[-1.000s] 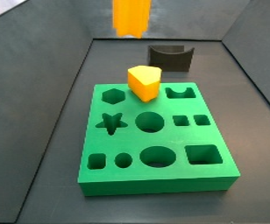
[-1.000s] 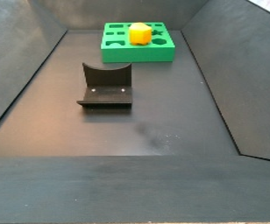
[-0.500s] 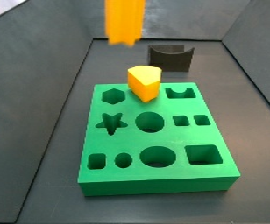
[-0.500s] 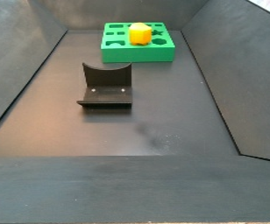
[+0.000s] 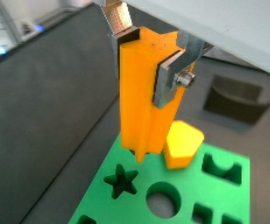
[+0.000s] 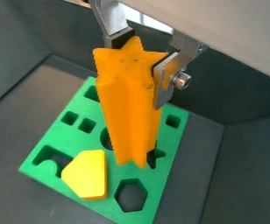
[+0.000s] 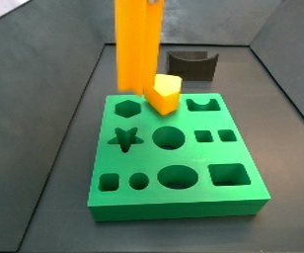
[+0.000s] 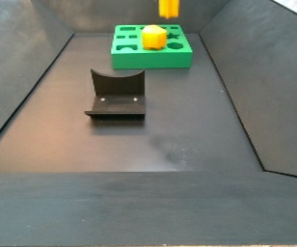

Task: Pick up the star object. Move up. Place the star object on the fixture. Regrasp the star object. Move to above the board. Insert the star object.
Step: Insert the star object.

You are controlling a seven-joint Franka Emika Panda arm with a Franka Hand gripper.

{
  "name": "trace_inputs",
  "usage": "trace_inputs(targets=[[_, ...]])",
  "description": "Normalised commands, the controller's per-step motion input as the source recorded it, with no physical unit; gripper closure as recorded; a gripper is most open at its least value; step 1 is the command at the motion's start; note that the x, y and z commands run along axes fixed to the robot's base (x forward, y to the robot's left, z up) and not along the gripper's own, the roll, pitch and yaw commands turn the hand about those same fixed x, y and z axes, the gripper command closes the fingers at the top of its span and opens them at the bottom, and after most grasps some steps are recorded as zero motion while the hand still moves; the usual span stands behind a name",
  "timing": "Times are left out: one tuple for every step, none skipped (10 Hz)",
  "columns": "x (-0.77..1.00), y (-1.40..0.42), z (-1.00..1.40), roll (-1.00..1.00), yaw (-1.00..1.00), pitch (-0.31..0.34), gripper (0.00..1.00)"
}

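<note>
The gripper point(image 5: 149, 54) clamps the star object point(image 5: 144, 105) upright above the board point(image 7: 182, 203). A yellow wedge block point(image 7: 164, 93) stands on the board; the fixture point(image 8: 115, 95) sits apart.

One star point(image 5: 144, 96), one yellow block point(image 7: 164, 93), one board point(image 7: 182, 203), one fixture point(image 8: 115, 95) and one gripper point(image 5: 149, 51) above the board are seen.

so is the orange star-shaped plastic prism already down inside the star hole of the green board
No, the orange star prism hangs upright in the gripper above the green board, and the star hole is empty.
</note>
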Motion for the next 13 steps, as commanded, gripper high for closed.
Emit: trace_inputs(targets=[[0.0,0.0,-0.68,0.0,-1.0,-0.019,1.0],[-0.07,0.0,-0.03,-0.02,-0.21,0.0,1.0],[-0.17,-0.01,-0.28,-0.06,0.0,-0.033,1.0],[-0.31,-0.3,-0.44,-0.04,-0.01,-0.116,1.0],[-0.31,-0.28,-0.6,-0.01,-0.07,-0.179,1.0],[-0.34,-0.05,-0.59,-0.04,-0.22,-0.174,1.0],[0.0,0.0,-0.22,-0.06,-0.14,-0.031,1.0],[0.0,-0.06,-0.17,-0.03,0.0,0.0,1.0],[-0.05,-0.38,-0.44,-0.01,-0.01,-0.113,1.0],[-0.04,-0.49,-0.41,0.0,0.0,-0.114,1.0],[0.0,-0.42,-0.35,0.0,0.0,-0.093,1.0],[0.0,-0.08,-0.15,-0.03,-0.01,-0.01,1.0],[0.07,0.0,-0.34,-0.08,-0.12,-0.02,1.0]])
